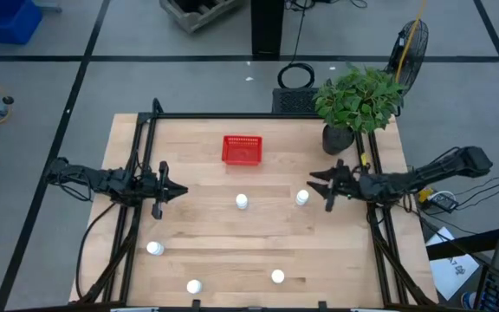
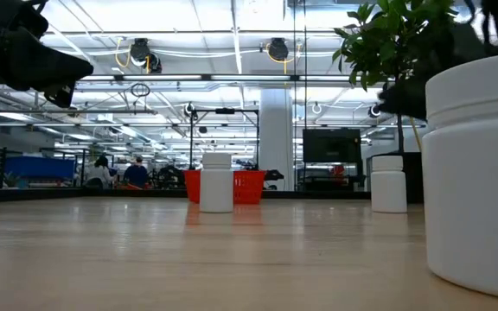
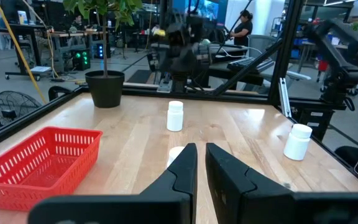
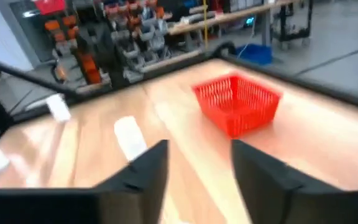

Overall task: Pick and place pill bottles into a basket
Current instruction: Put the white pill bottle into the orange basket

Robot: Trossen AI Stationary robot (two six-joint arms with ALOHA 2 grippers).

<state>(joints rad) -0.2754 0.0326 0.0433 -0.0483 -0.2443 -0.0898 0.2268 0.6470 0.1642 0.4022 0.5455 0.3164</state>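
- All 5 pill bottles (image 1: 242, 201) stand upright on the table (image 1: 206, 251), none in the basket (image 1: 242, 149), so I judge nothing is placed yet
- 2 stand mid-table, 1 of them (image 1: 302, 198) just beside the right gripper (image 1: 319, 184); 3 are nearer the front edge
- The right gripper's fingers are about half open, still opening, and empty, probably lined up on that nearest bottle
- The left gripper (image 1: 180, 190) waits at the left side, fingers almost together, holding nothing
- The plant pot (image 1: 338, 139) stands in the far right corner, near the right arm's path
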